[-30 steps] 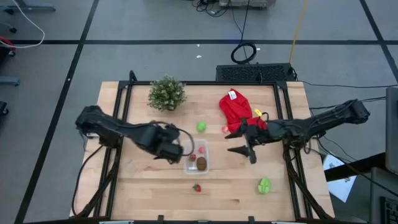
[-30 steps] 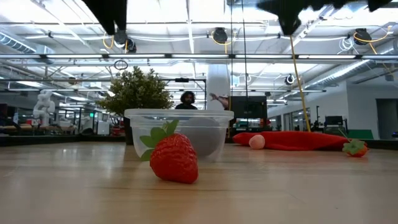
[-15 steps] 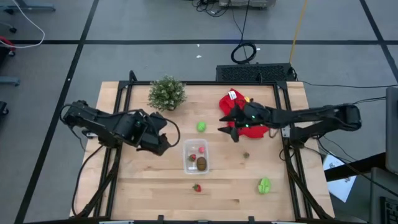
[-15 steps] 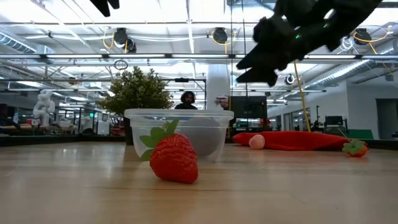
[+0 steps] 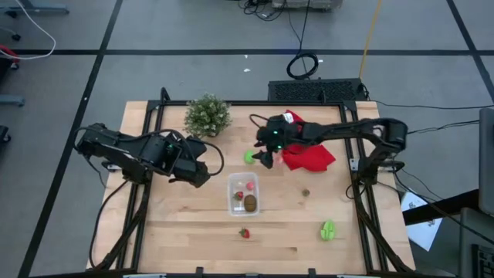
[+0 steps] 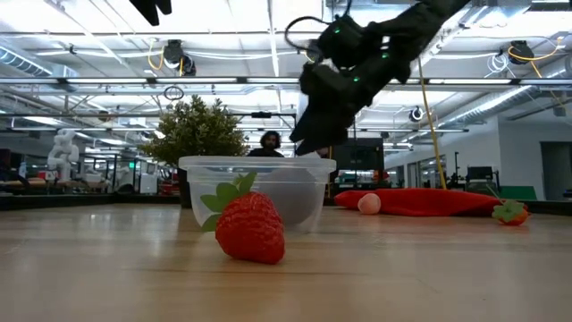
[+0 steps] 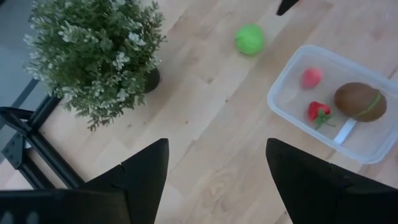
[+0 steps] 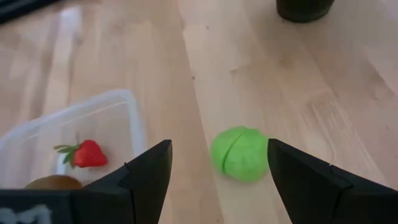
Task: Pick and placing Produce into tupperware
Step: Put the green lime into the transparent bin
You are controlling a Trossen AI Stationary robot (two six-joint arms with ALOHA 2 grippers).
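The left claw [image 5: 202, 171] is held spread and empty above the bench [image 5: 177, 232], left of the tub [image 5: 245, 194] and near the potted plant [image 5: 207, 115]; this arm appears to be waiting.

The tub stands near the bench centre. In it are seen a kiwi [image 7: 357, 102], a strawberry [image 7: 319, 112] and a small pink piece [image 7: 311, 77]. A second strawberry [image 5: 245, 232] lies on the bench just nearer than the tub.

The right claw [image 5: 263, 160] is spread and empty. It hovers just right of a round green piece [image 8: 240, 154], which lies on the bench beyond the tub.

The step in hand is judged to be the approach to that green piece. The next move calls for the claw to be centred over it, lowered and closed.

Further right, a red cloth [image 5: 309, 151], a small brown item [image 5: 306, 192] and another green piece [image 5: 328, 229] remain on the bench.
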